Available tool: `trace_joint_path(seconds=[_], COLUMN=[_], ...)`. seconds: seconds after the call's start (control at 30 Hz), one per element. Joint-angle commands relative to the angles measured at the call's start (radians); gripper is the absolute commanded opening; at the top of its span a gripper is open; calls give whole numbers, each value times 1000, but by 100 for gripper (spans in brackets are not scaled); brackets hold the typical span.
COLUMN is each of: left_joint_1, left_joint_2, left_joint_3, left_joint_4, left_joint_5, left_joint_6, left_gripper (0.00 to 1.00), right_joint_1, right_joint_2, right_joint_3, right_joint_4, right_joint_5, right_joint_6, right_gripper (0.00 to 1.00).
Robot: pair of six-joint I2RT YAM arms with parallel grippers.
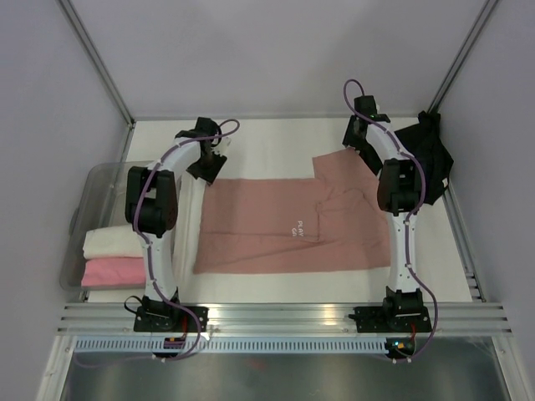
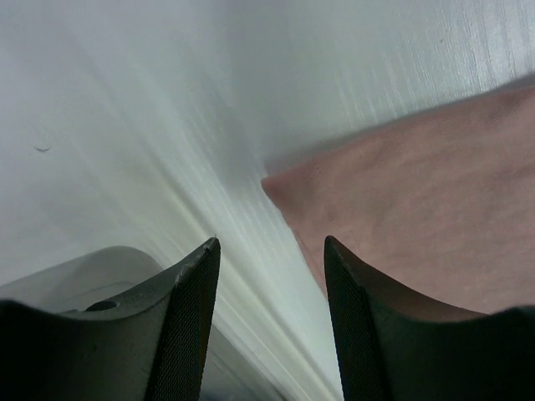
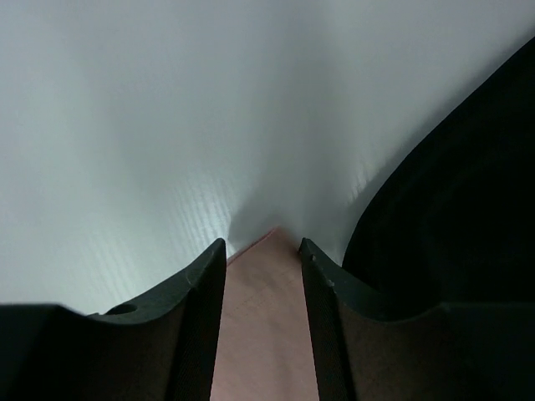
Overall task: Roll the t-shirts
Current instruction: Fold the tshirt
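Lining up on far corners of the salmon t-shirt (image 1: 276,238)
My left end effector (image 2: 270,242) and right end effector (image 3: 262,244) sit parted; next, I pinch both evenly.

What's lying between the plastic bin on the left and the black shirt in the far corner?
The salmon-pink t-shirt, spread flat on the table, as the top external view shows.

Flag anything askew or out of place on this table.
The black t-shirt sits crumpled in the far right corner, not laid flat. The salmon t-shirt lies spread, its far right part jutting out unevenly.
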State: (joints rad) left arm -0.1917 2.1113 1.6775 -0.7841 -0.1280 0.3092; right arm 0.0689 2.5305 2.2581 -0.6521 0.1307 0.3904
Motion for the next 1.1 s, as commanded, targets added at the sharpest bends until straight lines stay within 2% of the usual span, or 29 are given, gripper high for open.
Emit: trace_joint_path(seconds=[0.0, 0.27, 0.57, 0.7, 0.73, 0.87, 0.93, 0.97, 1.07], left_joint_1=[14, 28, 28, 28, 28, 28, 28, 28, 28], left_joint_2=[35, 78, 105, 137, 144, 151, 148, 147, 127], left_joint_3=[37, 71, 90, 116, 123, 134, 134, 134, 123], left_joint_4=[-24, -46, -63, -78, -86, -93, -93, -95, -92], left_joint_5=[50, 171, 237, 217, 217, 240, 255, 257, 249], left_joint_6=[-39, -41, -18, -35, -39, -42, -41, -44, -42], left_gripper=[59, 55, 52, 50, 49, 42, 29, 19, 4], right_joint_1=[-3, -6, -7, -7, -9, -9, -8, -7, -9], right_joint_2=[47, -25, 69, 74, 68, 51, 28, 18, -21], right_joint_3=[18, 67, 75, 17, 6, -23, -46, -55, -86], right_joint_4=[-53, -1, -66, -73, -70, -64, -55, -41, -23], right_joint_5=[-26, -9, 21, -25, -34, -71, -95, -101, -124], right_joint_6=[-80, -136, -176, -156, -150, -162, -162, -162, -157], right_gripper=[47, 48, 50, 49, 46, 18, 9, 3, 0])
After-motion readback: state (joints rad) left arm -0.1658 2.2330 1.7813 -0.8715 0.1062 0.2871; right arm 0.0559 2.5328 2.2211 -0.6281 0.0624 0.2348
